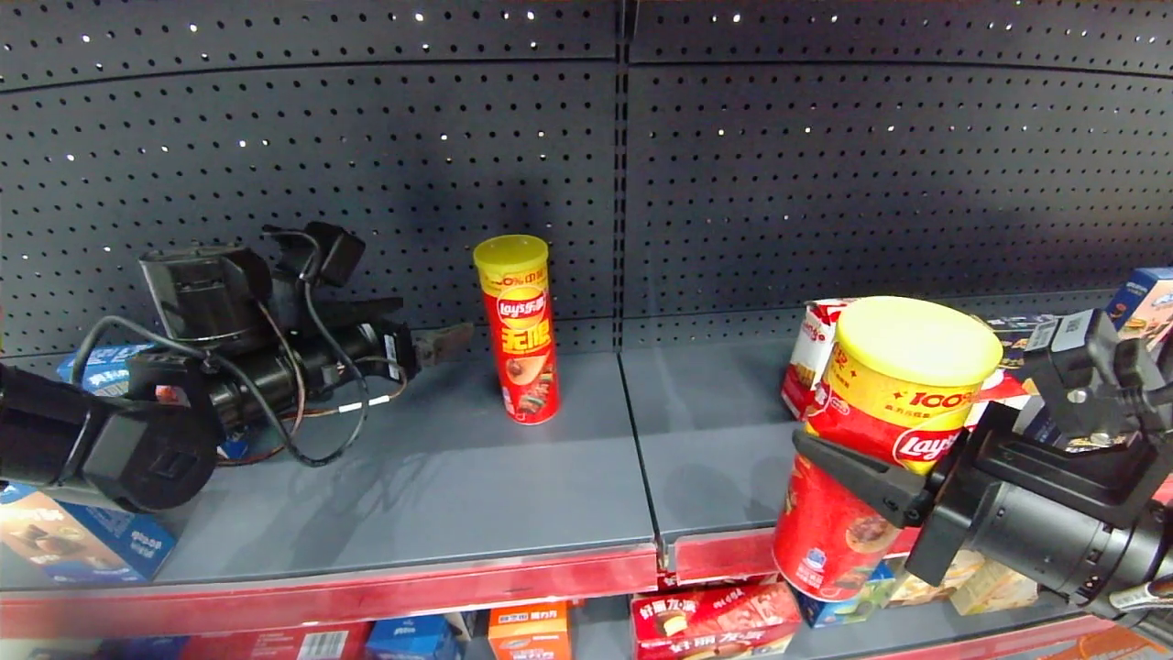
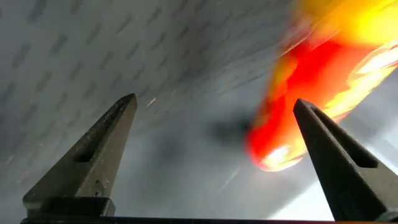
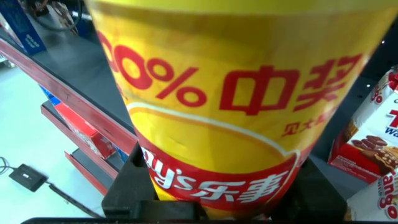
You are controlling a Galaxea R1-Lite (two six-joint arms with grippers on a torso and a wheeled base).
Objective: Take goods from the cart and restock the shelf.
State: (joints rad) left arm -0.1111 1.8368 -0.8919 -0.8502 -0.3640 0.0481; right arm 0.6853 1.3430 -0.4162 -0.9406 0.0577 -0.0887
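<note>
A tall red chip can with a yellow lid (image 1: 522,330) stands upright on the grey shelf (image 1: 412,495), near the pegboard back. My left gripper (image 1: 444,342) hovers just to the can's left, apart from it. In the left wrist view my left gripper (image 2: 214,99) is open with nothing between its fingers, and the standing can (image 2: 311,93) is a blur beyond one fingertip. My right gripper (image 1: 871,467) is shut on a second, identical can (image 1: 880,440), held tilted in front of the shelf's right front edge. That held can (image 3: 236,106) looms close in the right wrist view.
Blue boxes (image 1: 87,541) lie at the shelf's left end under my left arm. Red-and-white packets (image 1: 811,353) and a blue box (image 1: 1145,302) stand at the right. The shelf has a red front strip (image 1: 367,596). Boxed goods (image 1: 706,619) sit on the shelf below.
</note>
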